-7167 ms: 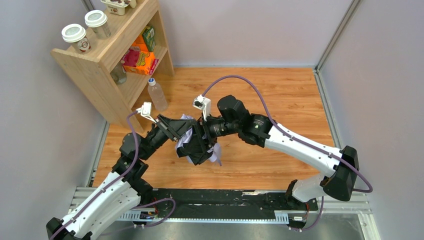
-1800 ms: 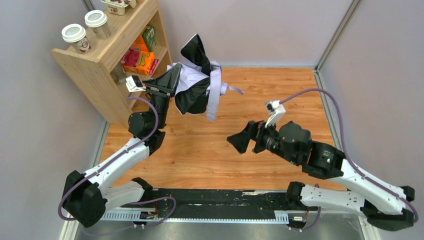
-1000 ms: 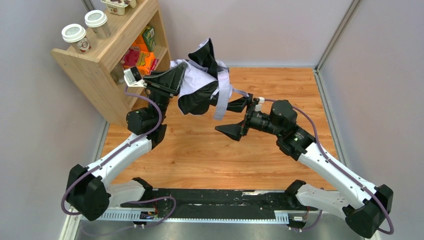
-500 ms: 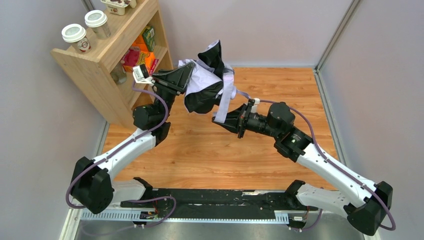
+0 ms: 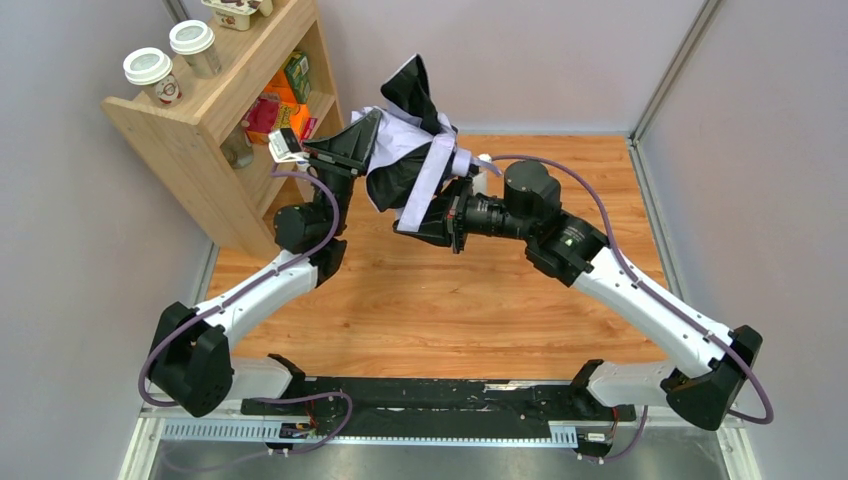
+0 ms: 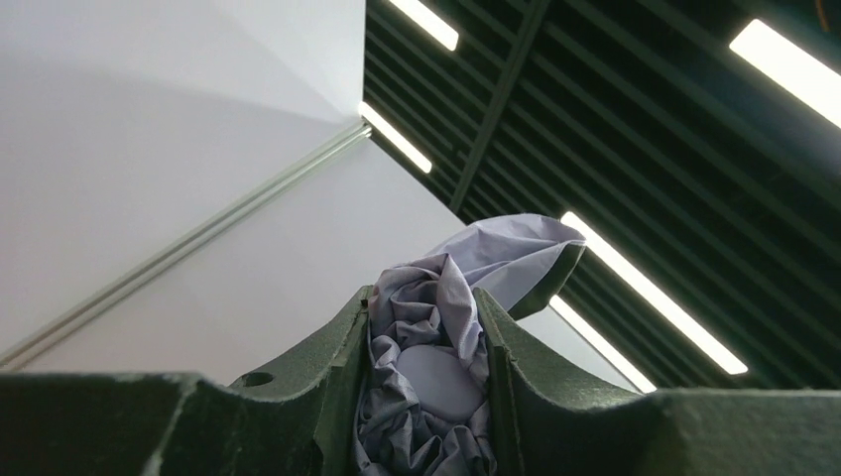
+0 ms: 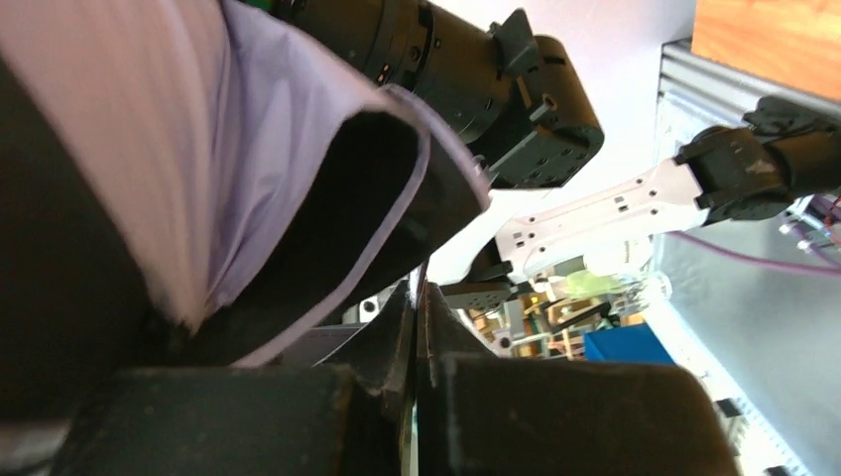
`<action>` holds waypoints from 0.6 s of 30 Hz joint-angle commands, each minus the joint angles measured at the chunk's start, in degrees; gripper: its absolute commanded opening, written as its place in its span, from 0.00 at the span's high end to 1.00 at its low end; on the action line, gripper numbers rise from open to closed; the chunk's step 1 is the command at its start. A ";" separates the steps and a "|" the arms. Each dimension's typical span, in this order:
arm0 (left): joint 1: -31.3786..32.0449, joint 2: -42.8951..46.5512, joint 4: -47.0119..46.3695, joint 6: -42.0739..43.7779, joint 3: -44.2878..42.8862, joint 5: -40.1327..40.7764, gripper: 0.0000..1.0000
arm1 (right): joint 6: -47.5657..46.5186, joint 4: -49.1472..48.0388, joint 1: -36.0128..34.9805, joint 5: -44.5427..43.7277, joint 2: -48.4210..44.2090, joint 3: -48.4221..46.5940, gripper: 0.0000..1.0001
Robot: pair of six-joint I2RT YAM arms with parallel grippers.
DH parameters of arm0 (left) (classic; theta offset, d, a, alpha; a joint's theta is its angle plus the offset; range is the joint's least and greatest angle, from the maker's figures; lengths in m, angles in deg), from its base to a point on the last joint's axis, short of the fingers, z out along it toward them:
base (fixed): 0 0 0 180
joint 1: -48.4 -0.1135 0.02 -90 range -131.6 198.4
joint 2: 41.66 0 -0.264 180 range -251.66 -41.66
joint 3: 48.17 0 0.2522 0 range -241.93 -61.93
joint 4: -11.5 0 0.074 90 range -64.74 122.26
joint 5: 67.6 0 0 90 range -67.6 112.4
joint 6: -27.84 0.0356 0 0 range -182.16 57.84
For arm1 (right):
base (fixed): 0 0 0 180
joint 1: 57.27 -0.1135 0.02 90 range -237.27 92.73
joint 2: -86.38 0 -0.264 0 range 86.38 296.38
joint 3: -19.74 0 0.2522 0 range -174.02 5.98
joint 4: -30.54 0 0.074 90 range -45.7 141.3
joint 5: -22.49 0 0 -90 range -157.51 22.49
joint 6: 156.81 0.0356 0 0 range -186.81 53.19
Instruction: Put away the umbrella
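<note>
Left end effector [image 6: 421, 307] stood part-open, clamped on bunched canopy of umbrella [image 5: 405, 165], held aloft over tabletop [image 5: 450, 320] near shelf [image 5: 200, 130] | right end effector [image 7: 418, 297] was shut under hanging flap, nothing visibly pinched | step, judged: gathering loose fabric | next called for: reopen, catch flap.

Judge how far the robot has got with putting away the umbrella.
Done: the umbrella is held off the table, bunched fabric clamped in the left end effector. In hand: the right end effector is shut at a hanging fold; whether it pinches cloth is unclear. Left: the fabric hangs loose, and nothing is stowed yet.
</note>
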 commanded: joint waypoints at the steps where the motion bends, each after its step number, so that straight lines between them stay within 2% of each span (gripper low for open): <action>1: 1.94 -0.16 -10.79 -5.74 -5.25 2.52 1.00 | -7.92 -0.01 -0.98 -0.84 2.12 0.08 1.00; 5: 4.13 -0.07 -10.79 -11.28 -6.32 4.54 1.00 | -7.29 -14.95 -1.43 -1.37 4.58 7.12 1.00; 8: 5.89 1.42 -10.18 -14.00 -4.13 5.33 1.00 | -14.47 -14.57 0.42 -4.96 5.90 5.82 1.00; 9: 6.16 1.51 -9.39 -17.49 -3.60 4.81 1.00 | -15.98 -15.51 1.38 -4.97 6.25 5.99 1.00; 11: 6.94 2.65 -7.55 -20.24 -1.14 3.93 1.00 | -17.83 -22.35 3.58 -4.97 6.69 8.26 1.00; 13: 7.12 6.15 -1.15 -23.13 2.19 2.53 1.00 | -22.64 -23.08 5.60 -5.94 6.69 8.45 1.00; 15: 7.04 11.94 9.21 -22.45 5.71 0.42 1.00 | -29.50 -22.56 7.10 -8.56 5.99 9.32 1.00; 17: 7.04 21.24 22.82 -19.12 8.35 -0.81 1.00 | -34.52 -23.08 7.80 -10.50 5.20 10.03 1.00; 18: 7.04 23.98 34.27 -18.67 9.84 -1.08 1.00 | -37.32 -22.21 7.98 -11.73 4.41 10.29 1.00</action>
